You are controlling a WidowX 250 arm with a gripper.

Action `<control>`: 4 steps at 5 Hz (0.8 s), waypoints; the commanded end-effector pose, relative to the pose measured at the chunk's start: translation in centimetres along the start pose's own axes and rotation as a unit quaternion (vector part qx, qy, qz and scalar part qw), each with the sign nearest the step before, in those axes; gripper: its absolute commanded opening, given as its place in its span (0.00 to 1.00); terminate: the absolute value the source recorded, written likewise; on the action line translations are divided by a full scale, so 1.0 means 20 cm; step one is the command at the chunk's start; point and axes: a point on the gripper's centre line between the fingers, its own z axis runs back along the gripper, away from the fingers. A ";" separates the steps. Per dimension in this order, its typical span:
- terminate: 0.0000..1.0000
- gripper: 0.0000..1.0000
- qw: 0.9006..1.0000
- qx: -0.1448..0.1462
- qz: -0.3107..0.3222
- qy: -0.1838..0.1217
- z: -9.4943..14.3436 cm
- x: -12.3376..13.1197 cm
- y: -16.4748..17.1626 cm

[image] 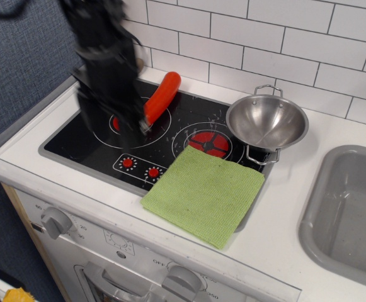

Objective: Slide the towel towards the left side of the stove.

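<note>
The light green towel (205,194) lies flat over the front right corner of the black stove (72,143), reaching onto the white counter and just touching the right burner (209,142). My gripper (111,126) is motion-blurred and hangs low over the left burner, well left of the towel. Its two fingers look spread apart and hold nothing. The arm hides most of the left burner.
A long red toy sausage (162,93) lies across the back of the left burner. A steel pot (268,119) sits at the stove's right edge behind the towel. A grey sink (353,207) is at the right. Two red knobs (140,167) are at the stove's front.
</note>
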 end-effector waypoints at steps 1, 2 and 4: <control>0.00 1.00 0.998 0.033 -0.044 -0.020 -0.06 0.04 -0.23; 0.00 1.00 0.998 0.029 -0.049 -0.032 -0.05 0.10 -0.30; 0.00 1.00 0.999 0.007 -0.028 -0.038 -0.07 0.25 -0.35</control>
